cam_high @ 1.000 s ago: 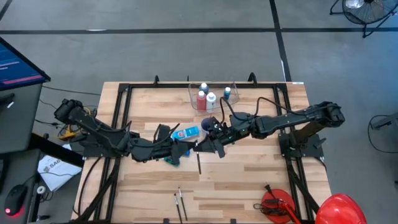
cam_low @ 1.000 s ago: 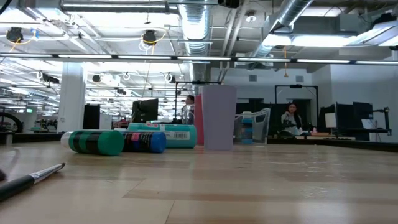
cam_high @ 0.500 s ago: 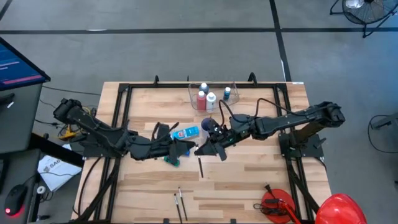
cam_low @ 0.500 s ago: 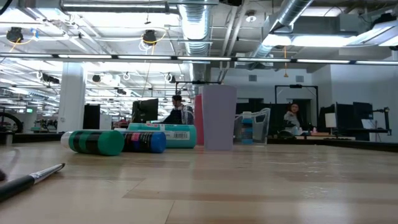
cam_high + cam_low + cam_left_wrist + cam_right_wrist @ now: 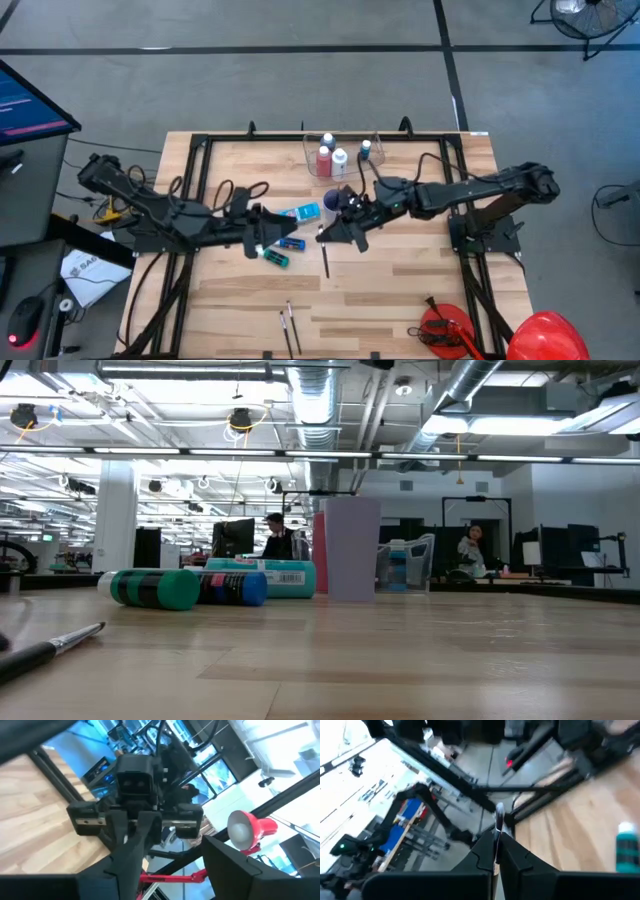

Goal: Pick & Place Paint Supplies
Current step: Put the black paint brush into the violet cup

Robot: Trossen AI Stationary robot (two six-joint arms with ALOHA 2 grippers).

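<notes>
My right gripper [image 5: 326,236] [image 5: 496,845] hovers over the table's middle, shut on a thin dark brush [image 5: 326,262]. To its left, my left gripper [image 5: 262,240] [image 5: 170,860] stands open with nothing in it, facing the right gripper. By the left gripper a green bottle [image 5: 275,257] [image 5: 155,588] and a blue bottle [image 5: 292,243] [image 5: 235,588] lie on their sides. A light blue tube [image 5: 300,212] lies just beyond them. Two more brushes [image 5: 290,325] lie near the front edge. My right gripper pinches the brush between its two fingers just behind the metal ferrule [image 5: 498,815], which sticks out past the fingertips. The fingers come in level from the table's right and lie across the brush. The dark handle [image 5: 326,268] juts out toward the near edge.
A clear tub [image 5: 372,140] at the far middle holds red, white and blue bottles. A purple cup [image 5: 335,199] [image 5: 350,550] stands between the tub and the right gripper. A black frame [image 5: 200,180] runs around the table. A red desk lamp stands at the near right corner.
My left gripper has drawn back from the brush toward the table's left edge, leaving a gap between the two grippers. My right gripper has stayed in place, shut on the brush. The bottles have not moved.
</notes>
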